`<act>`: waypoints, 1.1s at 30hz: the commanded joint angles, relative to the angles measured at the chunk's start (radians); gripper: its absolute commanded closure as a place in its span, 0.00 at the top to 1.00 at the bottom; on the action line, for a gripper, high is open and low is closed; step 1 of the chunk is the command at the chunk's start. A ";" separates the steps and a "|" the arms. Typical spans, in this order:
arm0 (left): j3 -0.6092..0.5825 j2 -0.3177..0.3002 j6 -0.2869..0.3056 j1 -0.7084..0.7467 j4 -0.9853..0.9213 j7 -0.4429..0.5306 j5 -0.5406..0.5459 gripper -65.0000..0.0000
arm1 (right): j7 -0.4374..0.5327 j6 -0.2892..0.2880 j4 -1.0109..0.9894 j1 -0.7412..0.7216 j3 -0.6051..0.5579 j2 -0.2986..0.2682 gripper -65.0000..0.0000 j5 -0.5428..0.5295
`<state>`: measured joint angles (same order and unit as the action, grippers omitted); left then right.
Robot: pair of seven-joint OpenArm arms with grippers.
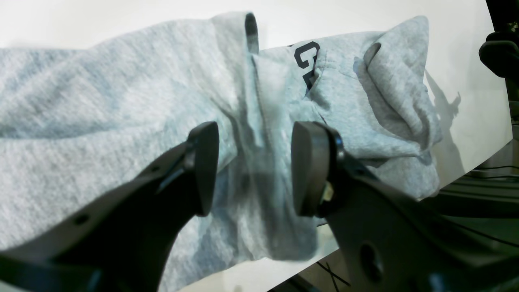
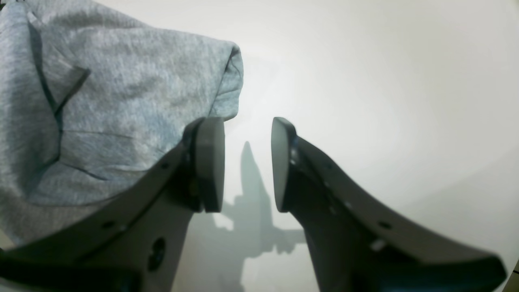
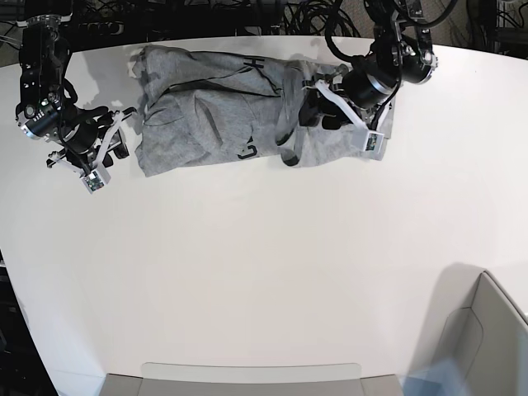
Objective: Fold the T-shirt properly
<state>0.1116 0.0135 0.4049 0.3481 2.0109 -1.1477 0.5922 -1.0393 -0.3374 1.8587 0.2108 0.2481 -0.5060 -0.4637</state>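
Observation:
The grey T-shirt [image 3: 206, 107] lies crumpled and partly folded across the far side of the white table [image 3: 289, 264], with bits of black lettering [image 3: 247, 151] showing. My left gripper [image 3: 319, 115] is over the shirt's right part. In the left wrist view it [image 1: 255, 134] is open, and a blurred ridge of the T-shirt [image 1: 101, 101] rises between its fingers, with a black letter [image 1: 306, 61] beyond. My right gripper [image 3: 122, 132] is just off the shirt's left edge. Up close it [image 2: 246, 129] stands open over bare table, the T-shirt [image 2: 101, 101] beside its left finger.
A grey bin [image 3: 487, 330] stands at the near right corner and a flat tray edge [image 3: 247, 379] runs along the front. Cables [image 3: 247, 16] crowd behind the table's far edge. The table edge [image 1: 466, 170] falls off close to the shirt in the left wrist view.

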 commanded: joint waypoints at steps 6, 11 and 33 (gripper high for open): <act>0.181 -0.002 0.002 -0.005 0.018 0.015 0.018 0.44 | 0.018 0.001 0.019 -0.044 0.026 -0.021 0.31 -0.073; 0.185 0.001 0.002 -0.002 0.018 0.015 0.018 0.44 | 0.007 0.001 0.017 -0.043 0.142 -0.023 0.31 -0.415; 0.167 -0.047 0.004 0.003 0.015 -0.056 0.018 0.44 | -0.357 -0.308 -0.390 0.032 0.330 0.149 0.31 -0.702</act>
<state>0.2802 -0.0257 0.4057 0.3534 2.0109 -1.2118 0.5957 -1.3994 -0.6323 1.4586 0.2493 0.5774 -0.3473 -1.1370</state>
